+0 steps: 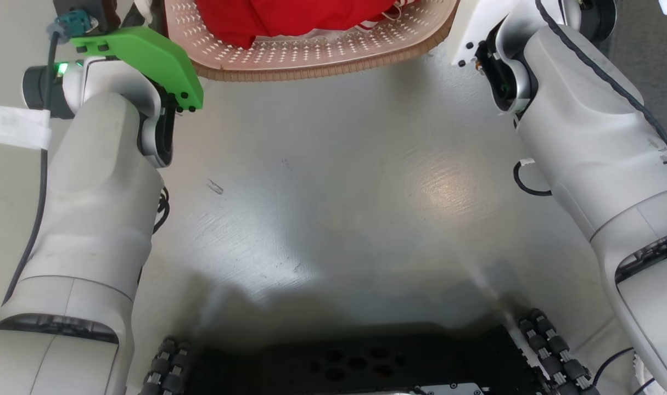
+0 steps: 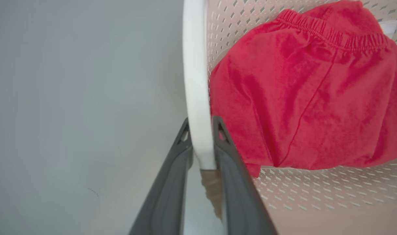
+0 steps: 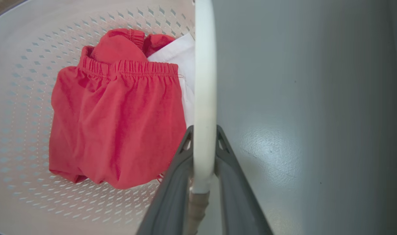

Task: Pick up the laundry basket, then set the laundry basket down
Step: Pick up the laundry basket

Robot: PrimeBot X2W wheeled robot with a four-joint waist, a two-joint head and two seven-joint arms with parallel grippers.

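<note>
Left gripper (image 2: 201, 125): both dark fingers clenched on the white left handle (image 2: 194, 65) of the laundry basket (image 2: 316, 195), one finger on each side of the bar. Right gripper (image 3: 204, 130): likewise clamped on the white right handle (image 3: 205, 65).

Inside the basket: a red garment (image 2: 299, 98) with an elastic waistband, bunched against the perforated wall. A white cloth (image 3: 182, 55) is tucked beside it, toward the right handle.

Head view: the basket is at the top edge, brown rim nearest the robot, between the left forearm (image 1: 97, 219) and the right forearm (image 1: 597, 142). Grey floor (image 1: 338, 192) lies on the basket's near side, with the black base (image 1: 355, 362) further back. Cannot tell whether the basket is off the floor.
</note>
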